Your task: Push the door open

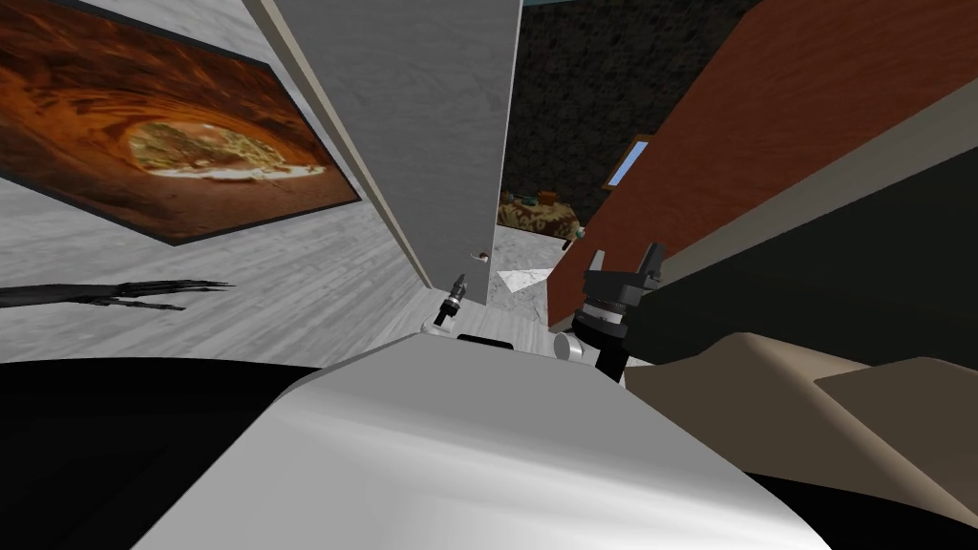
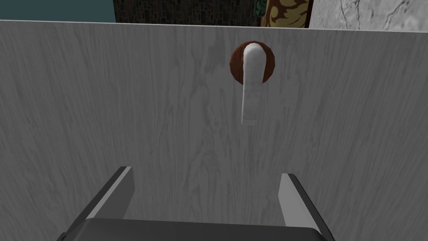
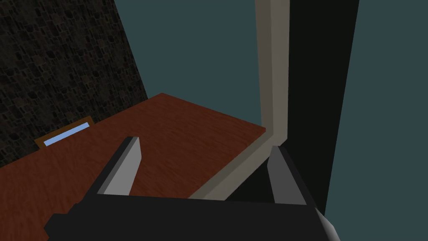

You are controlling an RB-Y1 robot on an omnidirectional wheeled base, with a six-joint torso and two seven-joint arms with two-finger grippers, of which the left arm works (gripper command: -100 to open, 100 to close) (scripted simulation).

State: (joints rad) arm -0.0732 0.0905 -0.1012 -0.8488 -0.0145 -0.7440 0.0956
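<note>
Left gripper [image 2: 207, 172] fingers wide apart, empty: I'd press square on the door [image 2: 125, 104] beside the handle [image 2: 252, 83], steadily.

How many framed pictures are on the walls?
2. A large orange picture hangs on the grey wall left of the door. A small blue frame is on the dark stone wall beyond the door. The door may hide others.

The left claw [image 2: 207, 172] has two thin, flat fingers [image 2: 123, 191], light grey on the inner face and dark along the outer edge, which rise from a dark grey box [image 2: 200, 230]. The right claw [image 3: 205, 143] is built the same. In the head view its black ribbed wrist [image 1: 604, 313] joins a small light grey cylinder [image 1: 570, 346].
</note>
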